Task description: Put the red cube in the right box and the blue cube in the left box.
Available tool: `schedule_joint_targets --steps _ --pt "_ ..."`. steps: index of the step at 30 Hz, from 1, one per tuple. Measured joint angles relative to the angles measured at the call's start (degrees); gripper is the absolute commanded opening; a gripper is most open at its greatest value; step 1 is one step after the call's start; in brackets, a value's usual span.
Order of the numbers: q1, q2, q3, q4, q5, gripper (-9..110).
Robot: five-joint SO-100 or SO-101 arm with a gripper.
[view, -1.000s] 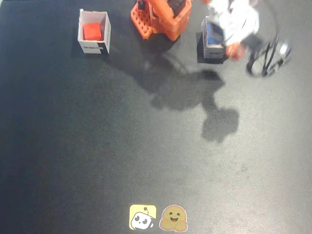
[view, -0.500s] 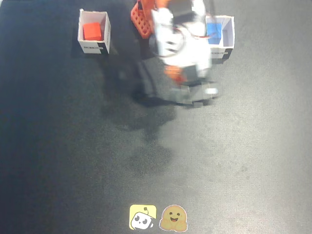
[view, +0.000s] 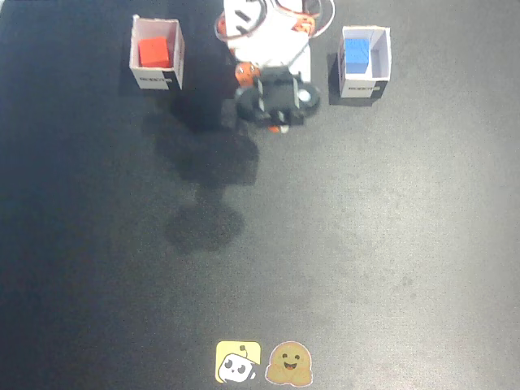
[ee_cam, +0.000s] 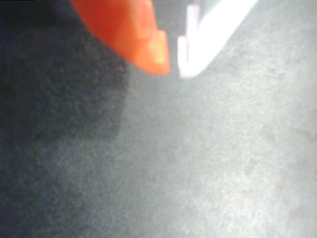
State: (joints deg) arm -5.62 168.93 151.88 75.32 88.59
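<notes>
In the fixed view the red cube (view: 153, 52) lies inside the white box (view: 156, 76) at the upper left. The blue cube (view: 356, 54) lies inside the white box (view: 363, 84) at the upper right. The arm is folded back between the two boxes, with my gripper (view: 279, 127) raised at its front, away from both boxes. In the wrist view my gripper (ee_cam: 174, 67) points at bare mat; its orange finger (ee_cam: 133, 34) and white finger (ee_cam: 208, 34) nearly meet at the tips with nothing between them. No cube shows in the wrist view.
A black mat (view: 366, 244) covers the table. Two small stickers, a yellow one (view: 238, 361) and a brown one (view: 289, 364), lie at the bottom edge. The arm's shadow (view: 207, 187) falls on the mat below its base.
</notes>
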Motion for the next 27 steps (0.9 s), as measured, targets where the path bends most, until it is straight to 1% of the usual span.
schedule_joint_targets --steps 6,11,17,27 --pt "0.0 7.1 7.3 -2.5 -0.4 0" --pt "0.0 7.1 12.7 -5.2 -1.0 0" --pt "0.9 7.6 13.1 -2.8 -0.3 0" --pt "0.5 7.6 13.1 -2.8 -0.3 0"
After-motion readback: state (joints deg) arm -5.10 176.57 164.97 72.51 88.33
